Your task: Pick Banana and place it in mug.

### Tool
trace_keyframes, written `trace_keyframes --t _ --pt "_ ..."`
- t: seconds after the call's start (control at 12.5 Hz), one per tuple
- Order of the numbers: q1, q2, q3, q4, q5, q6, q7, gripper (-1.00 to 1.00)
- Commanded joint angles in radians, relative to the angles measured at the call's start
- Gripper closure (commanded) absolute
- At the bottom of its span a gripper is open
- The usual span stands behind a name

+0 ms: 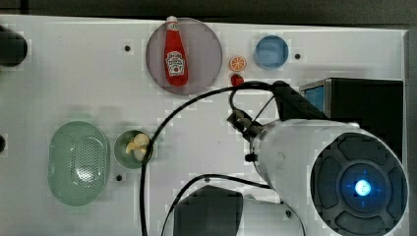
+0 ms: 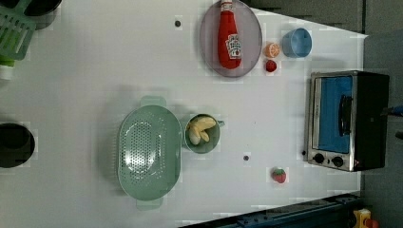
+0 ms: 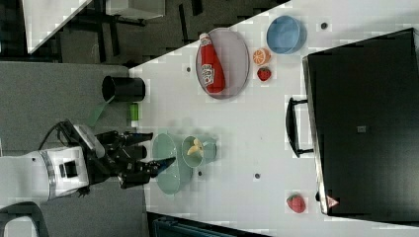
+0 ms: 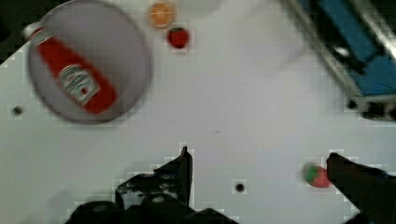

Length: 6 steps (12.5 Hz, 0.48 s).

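I count two strawberries (image 2: 279, 175), one orange slice (image 2: 272, 50), one ketchup bottle (image 2: 229, 35). My claw (image 3: 158, 149) hangs released, empty; the banana (image 3: 195, 147) lies in the mug (image 3: 203, 153) well away from its fingertips.

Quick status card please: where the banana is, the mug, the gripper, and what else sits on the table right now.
banana: lying inside the mug, pale pieces showing above the rim
mug: upright, right beside the colander
gripper: open, empty, off the table's edge near the colander in the right view
plate: holds the ketchup bottle lying flat
small fruit: orange slice and a strawberry next to the blue cup; another strawberry near the toaster oven
task state: looks done
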Motion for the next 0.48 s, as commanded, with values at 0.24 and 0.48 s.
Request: trace_keyframes --t 0.24,0.48 --pt "0.025 0.004 0.030 0.063 -0.009 -0.083 0.157 -1.00" --pt "0.027 0.005 0.033 0.061 -0.009 -0.116 0.156 -1.00"
